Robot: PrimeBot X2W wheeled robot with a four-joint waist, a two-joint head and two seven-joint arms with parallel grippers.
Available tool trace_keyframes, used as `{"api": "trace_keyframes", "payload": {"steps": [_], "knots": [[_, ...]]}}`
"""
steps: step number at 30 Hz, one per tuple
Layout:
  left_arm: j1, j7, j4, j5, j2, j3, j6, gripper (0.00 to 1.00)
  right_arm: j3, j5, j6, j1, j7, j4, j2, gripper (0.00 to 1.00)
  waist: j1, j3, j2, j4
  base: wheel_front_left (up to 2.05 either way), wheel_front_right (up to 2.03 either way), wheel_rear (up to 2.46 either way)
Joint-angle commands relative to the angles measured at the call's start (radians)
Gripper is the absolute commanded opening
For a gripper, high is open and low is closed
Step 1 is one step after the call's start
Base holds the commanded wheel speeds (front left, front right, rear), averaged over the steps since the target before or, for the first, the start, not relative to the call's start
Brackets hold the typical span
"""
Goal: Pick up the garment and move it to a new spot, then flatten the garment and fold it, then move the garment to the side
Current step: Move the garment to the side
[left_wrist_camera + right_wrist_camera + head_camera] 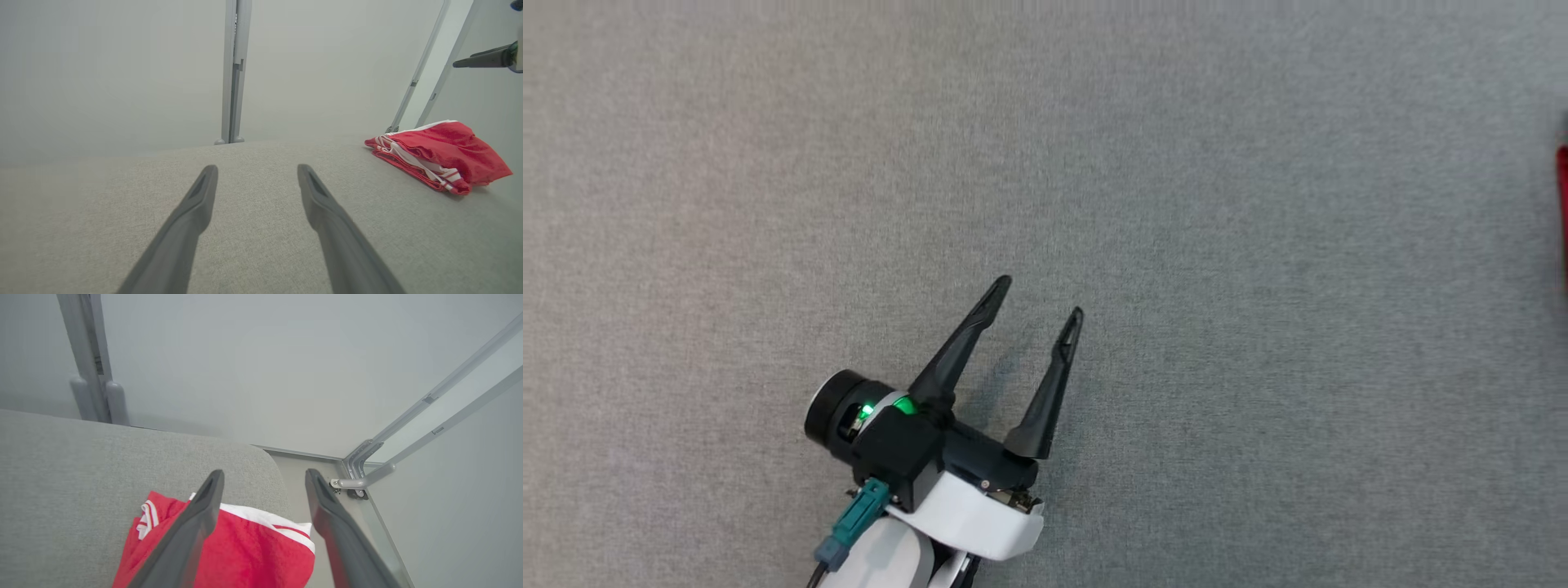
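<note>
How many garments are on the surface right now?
1. The red garment lies folded near the right corner of the grey surface, beneath the open right gripper; others could lie outside view.

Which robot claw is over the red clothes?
The right gripper: it hangs open above the red-and-white garment. The left gripper is over bare grey fabric, away from the garment.

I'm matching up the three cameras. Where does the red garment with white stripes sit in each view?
Head view: the red fabric garment with white stripes, a sliver at the right edge, mid-height.
Left wrist view: right side, mid-height.
Right wrist view: bottom centre, beneath the open right end effector.
Shared landmark: the grey woven fabric surface it lies on.
</note>
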Motion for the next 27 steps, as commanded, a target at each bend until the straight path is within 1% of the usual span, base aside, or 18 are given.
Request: {"api": "trace_keyframes", "payload": {"steps": [1,3,6,7,11,15,19,22,23,25,27], "knots": [[0.022,-0.004,-0.004,0.0,0.004,0.019,0.012,1.0,0.043,0.017,0.0,-0.039,-0.033,-0.022,0.028,1.0,0.0,-0.073,0.0,-0.018,0.0,0.0,0.0],[0.04,-0.004,-0.004,0.007,0.004,0.033,0.017,1.0,0.111,0.03,0.0,-0.06,-0.084,-0.045,0.054,1.0,0.0,-0.113,0.0,-0.023,0.0,0.0,0.0],[0.073,-0.004,-0.006,0.019,0.004,0.063,0.028,1.0,0.186,0.054,0.0,-0.07,-0.17,-0.056,0.112,1.0,0.0,-0.176,0.0,-0.031,0.0,0.0,0.0],[0.073,-0.004,-0.006,0.019,0.004,0.063,0.028,1.0,0.186,0.054,0.0,-0.07,-0.17,-0.056,0.112,1.0,0.0,-0.176,0.0,-0.031,0.0,0.0,0.0],[0.121,-0.004,-0.019,0.031,0.004,0.115,0.045,1.0,0.266,0.082,0.0,-0.038,-0.303,-0.062,0.205,1.0,0.0,-0.25,0.0,-0.042,0.0,0.0,0.0],[0.168,-0.004,-0.035,0.045,0.004,0.161,0.054,1.0,0.319,0.093,0.0,0.017,-0.438,-0.054,0.302,1.0,0.0,-0.313,0.0,-0.046,0.0,0.0,0.0],[0.214,-0.004,-0.053,0.042,0.004,0.209,0.07,1.0,0.381,0.079,0.0,0.094,-0.563,-0.04,0.373,1.0,0.0,-0.361,0.0,-0.045,0.0,0.0,0.0],[0.245,-0.004,-0.06,0.047,0.004,0.24,0.071,1.0,0.397,0.058,0.0,0.151,-0.652,-0.02,0.427,1.0,0.0,-0.39,0.0,-0.04,0.0,0.0,0.0],[0.255,-0.004,-0.062,0.047,0.004,0.251,0.071,1.0,0.388,0.044,0.0,0.171,-0.687,-0.015,0.451,1.0,0.0,-0.398,0.0,-0.038,0.0,0.0,0.0],[0.273,-0.004,-0.069,0.045,0.004,0.265,0.074,1.0,0.421,-0.016,0.001,0.22,-0.742,-0.003,0.476,1.0,0.0,-0.415,0.0,-0.031,0.0,0.0,0.0],[0.29,-0.004,-0.072,0.037,0.004,0.28,0.08,1.0,0.431,-0.061,0.0,0.269,-0.788,0.015,0.51,1.0,0.0,-0.428,0.0,-0.027,0.0,0.0,0.0]]}}
